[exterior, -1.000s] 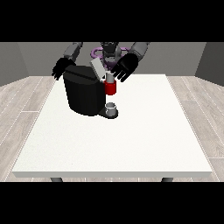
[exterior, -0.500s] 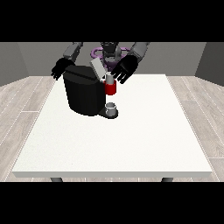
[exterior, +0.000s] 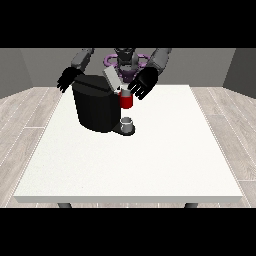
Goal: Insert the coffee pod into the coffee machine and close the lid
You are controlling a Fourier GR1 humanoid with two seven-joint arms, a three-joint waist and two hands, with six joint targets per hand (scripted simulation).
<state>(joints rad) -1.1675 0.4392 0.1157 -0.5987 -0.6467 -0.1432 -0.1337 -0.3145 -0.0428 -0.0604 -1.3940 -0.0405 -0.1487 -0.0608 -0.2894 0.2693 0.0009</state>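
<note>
Fingers of the hand at the view's right [exterior: 142,85] hold the grey pod — just beside the raised lid [exterior: 112,79]. I judge the lid light and rigid; press its top. Coffee machine [exterior: 96,104] stands on the desk [exterior: 150,155]; pod seen at the red part.

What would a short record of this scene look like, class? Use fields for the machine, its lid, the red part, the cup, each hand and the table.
machine: black coffee machine, on the table's far left part
lid: grey lid raised, tilted
red part: red piece at the machine's front, above the cup
cup: small grey cup on the machine's base
hand at view's right: hand holding the grey pod, beside the lid
hand at view's left: hand open, behind the machine's corner
table: white table
</note>
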